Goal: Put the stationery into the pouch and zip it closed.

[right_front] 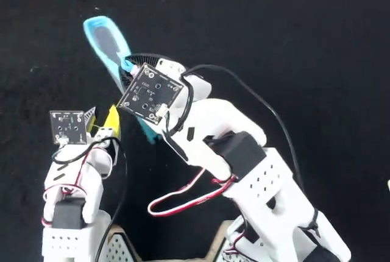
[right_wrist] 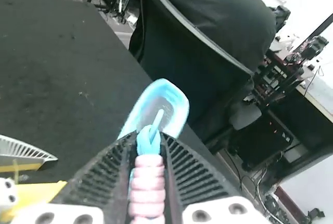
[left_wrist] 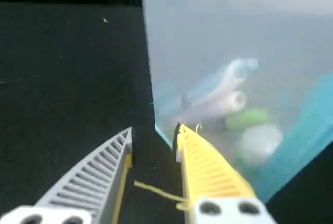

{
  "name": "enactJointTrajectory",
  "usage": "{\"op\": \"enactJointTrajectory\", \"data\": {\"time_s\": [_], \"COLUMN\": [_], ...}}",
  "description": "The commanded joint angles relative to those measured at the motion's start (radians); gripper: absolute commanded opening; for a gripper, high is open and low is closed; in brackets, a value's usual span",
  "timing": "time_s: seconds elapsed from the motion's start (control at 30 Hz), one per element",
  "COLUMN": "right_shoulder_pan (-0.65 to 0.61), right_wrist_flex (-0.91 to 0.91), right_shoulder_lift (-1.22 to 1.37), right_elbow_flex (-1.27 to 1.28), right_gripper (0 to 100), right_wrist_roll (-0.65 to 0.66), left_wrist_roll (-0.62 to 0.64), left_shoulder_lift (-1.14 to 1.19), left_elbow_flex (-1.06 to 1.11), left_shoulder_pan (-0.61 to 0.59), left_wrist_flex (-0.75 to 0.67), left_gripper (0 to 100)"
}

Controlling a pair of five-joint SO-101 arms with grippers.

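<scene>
The light blue, see-through pouch [right_front: 105, 38] lies slanted on the black table at the upper left. My right gripper [right_front: 130, 65] is over its middle, its black fingers [right_wrist: 112, 166] shut on the pink beaded zip pull [right_wrist: 147, 182] with a blue cord; the pouch's rounded end [right_wrist: 161, 104] lies just beyond. My left gripper [right_front: 102, 112] stands open at the pouch's near end, its yellow fingertip [left_wrist: 179, 130] at the pouch's edge. Through the pouch wall [left_wrist: 234, 52] I see stationery: a green piece [left_wrist: 244, 119], a white piece [left_wrist: 257, 143] and a pale tube [left_wrist: 218, 99].
The black table cloth [right_front: 292, 42] spreads wide to the right and behind the pouch. The right arm's white body [right_front: 244, 164] and red-white cables [right_front: 183, 201] fill the near middle. A dark chair [right_wrist: 197, 62] stands past the table's far edge.
</scene>
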Motion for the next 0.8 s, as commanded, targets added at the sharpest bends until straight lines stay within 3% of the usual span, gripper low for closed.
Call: {"op": "enactJointTrajectory", "data": {"time_s": [0.0, 0.17, 0.3, 0.47, 0.6, 0.77], "right_shoulder_pan": [-0.017, -0.015, -0.020, -0.015, -0.014, -0.014], "right_wrist_flex": [-0.117, -0.129, -0.135, -0.135, -0.133, -0.129], "right_shoulder_lift": [0.004, 0.062, 0.104, 0.110, 0.113, 0.113], "right_elbow_flex": [0.008, 0.015, 0.013, 0.013, -0.004, -0.050], "right_gripper": [1.1, 1.1, 1.1, 1.1, 1.1, 1.1], "right_wrist_roll": [0.005, 0.005, 0.005, 0.008, 0.011, 0.011], "left_wrist_roll": [0.006, 0.103, 0.098, 0.098, 0.097, -0.072], "left_shoulder_lift": [-0.008, -0.008, -0.008, -0.008, -0.009, -0.009], "left_elbow_flex": [-0.171, -0.251, -0.314, -0.351, -0.357, -0.433], "left_shoulder_pan": [0.016, 0.064, 0.113, 0.110, 0.127, 0.228], "left_wrist_flex": [0.123, 0.204, 0.279, 0.288, 0.298, 0.397], "left_gripper": [14, 15, 15, 23, 24, 23]}}
